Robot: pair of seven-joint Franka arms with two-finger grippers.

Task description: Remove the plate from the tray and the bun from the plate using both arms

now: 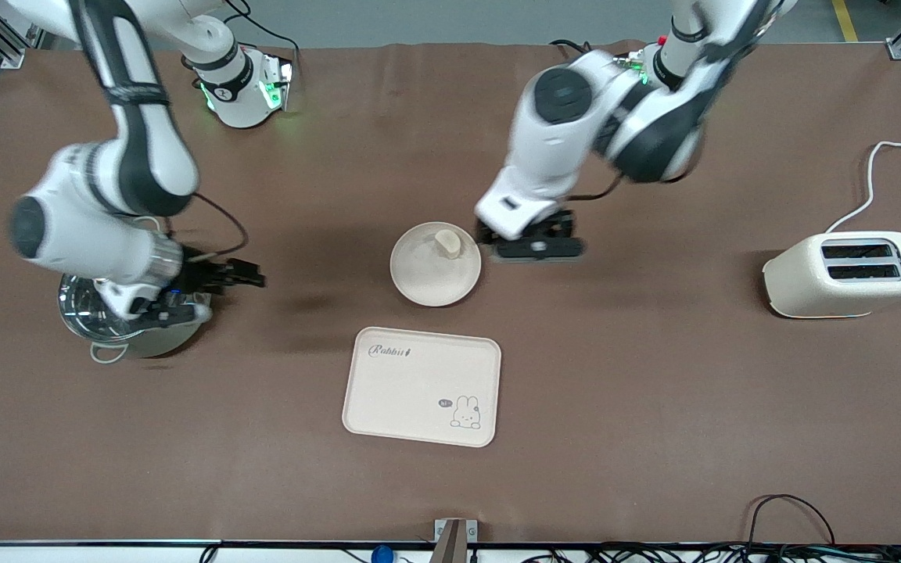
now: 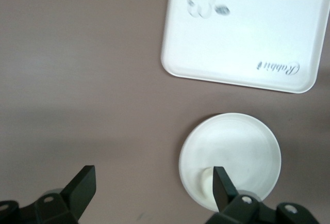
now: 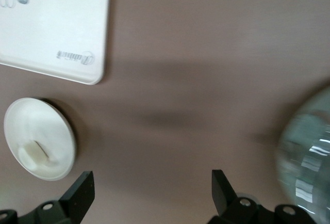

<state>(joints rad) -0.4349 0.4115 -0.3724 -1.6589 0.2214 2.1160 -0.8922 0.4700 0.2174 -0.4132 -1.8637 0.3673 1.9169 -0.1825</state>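
Observation:
The round cream plate [image 1: 427, 277] lies on the brown table, farther from the front camera than the tray. The small pale bun [image 1: 448, 242] lies on the plate near its rim. My left gripper [image 1: 536, 238] is open and empty, over the table just beside the plate toward the left arm's end. In the left wrist view the gripper [image 2: 153, 188] frames bare table, with the plate [image 2: 237, 152] and the bun [image 2: 206, 182] partly hidden by one finger [image 2: 223, 185]. My right gripper [image 1: 212, 283] is open and empty beside a lidded pot. The right wrist view shows that gripper [image 3: 152, 192], the plate [image 3: 51, 131] and the bun [image 3: 35, 153].
A rectangular cream tray with a rabbit drawing [image 1: 411, 391] lies nearer the front camera than the plate. A shiny lidded pot [image 1: 106, 324] stands at the right arm's end. A cream toaster [image 1: 802, 285] with a white cord stands at the left arm's end.

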